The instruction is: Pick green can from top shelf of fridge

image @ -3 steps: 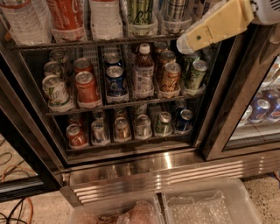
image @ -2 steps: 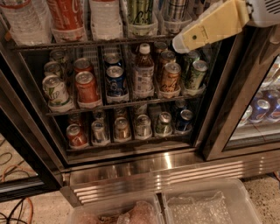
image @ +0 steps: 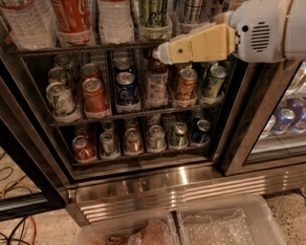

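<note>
The green can (image: 153, 11) stands on the top shelf (image: 71, 48) of the fridge (image: 143, 179), in a whitish lane tray, with its top cut off by the upper edge of the view. My gripper (image: 160, 52), cream-yellow on a white arm (image: 260, 29), reaches in from the right. Its tip sits just below and a little right of the green can's tray, in front of the shelf's front edge. It holds nothing that I can see.
A water bottle (image: 21, 19), a red cola bottle (image: 71, 16) and a white bottle (image: 114, 16) stand left of the green can. A striped can (image: 191, 9) stands to its right. Short cans fill the lower racks (image: 119, 115). Clear plastic bins (image: 220, 222) lie on the floor in front.
The arm has swung left and nearer the camera. The gripper tip has moved from the right side of the fridge opening to just under the green can's tray.
</note>
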Motion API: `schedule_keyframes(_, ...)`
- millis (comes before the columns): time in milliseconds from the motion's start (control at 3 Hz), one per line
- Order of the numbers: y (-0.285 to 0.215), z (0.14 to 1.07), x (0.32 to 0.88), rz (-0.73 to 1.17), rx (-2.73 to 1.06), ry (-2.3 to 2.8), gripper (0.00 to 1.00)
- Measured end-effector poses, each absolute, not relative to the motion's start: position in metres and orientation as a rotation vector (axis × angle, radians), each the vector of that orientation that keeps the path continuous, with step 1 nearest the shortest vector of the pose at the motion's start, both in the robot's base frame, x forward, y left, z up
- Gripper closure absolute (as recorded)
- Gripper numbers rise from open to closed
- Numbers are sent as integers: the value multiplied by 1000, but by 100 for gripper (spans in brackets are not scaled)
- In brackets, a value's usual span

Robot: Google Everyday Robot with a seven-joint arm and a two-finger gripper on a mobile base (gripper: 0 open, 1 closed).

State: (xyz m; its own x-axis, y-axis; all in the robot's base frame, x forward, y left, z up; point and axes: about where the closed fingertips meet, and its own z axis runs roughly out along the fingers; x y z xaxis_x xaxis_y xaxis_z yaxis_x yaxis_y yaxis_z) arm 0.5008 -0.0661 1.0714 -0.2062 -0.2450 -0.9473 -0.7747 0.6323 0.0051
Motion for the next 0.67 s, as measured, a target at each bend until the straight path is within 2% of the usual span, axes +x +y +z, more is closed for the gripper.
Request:
schedule_keyframes(333,-48,1065,504,647,-757,1686,0)
schedule_keyframes(667,-28,1061,514,667,-842,1592,0)
